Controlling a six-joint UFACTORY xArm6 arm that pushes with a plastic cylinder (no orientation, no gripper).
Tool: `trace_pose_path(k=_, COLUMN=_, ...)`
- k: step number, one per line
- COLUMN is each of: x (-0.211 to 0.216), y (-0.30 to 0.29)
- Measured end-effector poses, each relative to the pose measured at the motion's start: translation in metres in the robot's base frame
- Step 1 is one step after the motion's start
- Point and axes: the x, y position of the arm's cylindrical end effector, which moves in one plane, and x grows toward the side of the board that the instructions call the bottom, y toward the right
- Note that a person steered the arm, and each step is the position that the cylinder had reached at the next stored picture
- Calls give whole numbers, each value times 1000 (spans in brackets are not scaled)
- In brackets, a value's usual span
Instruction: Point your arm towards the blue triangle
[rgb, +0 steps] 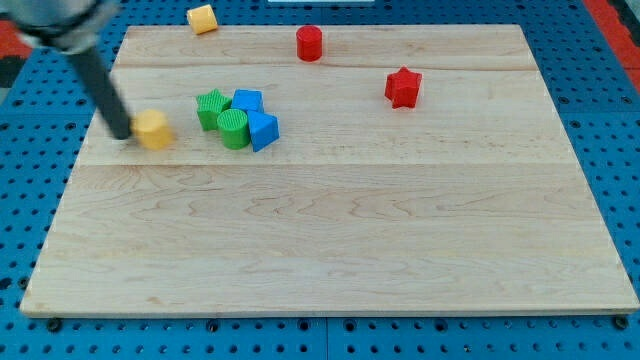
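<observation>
The blue triangle (263, 131) lies on the wooden board (330, 240) in the upper left part, at the right of a tight cluster. The cluster also holds a blue block (247, 101), a green star (211, 108) and a green cylinder (233, 128). My rod comes down from the view's top left. My tip (121, 133) rests on the board just left of a yellow block (154, 130), touching or almost touching it. The tip is well to the left of the blue triangle, with the yellow block and the green blocks between them.
A second yellow block (202, 18) sits at the board's top edge. A red cylinder (310, 43) stands near the top middle. A red star (403, 87) lies at the upper right. Blue pegboard (600, 60) surrounds the board.
</observation>
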Motion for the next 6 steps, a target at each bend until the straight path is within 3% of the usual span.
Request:
trace_pose_path(k=1, x=0, y=53)
trace_pose_path(k=2, x=31, y=28)
trace_pose_path(k=3, x=78, y=142)
trace_pose_path(k=4, x=43, y=262)
trace_pose_path(k=6, x=21, y=167)
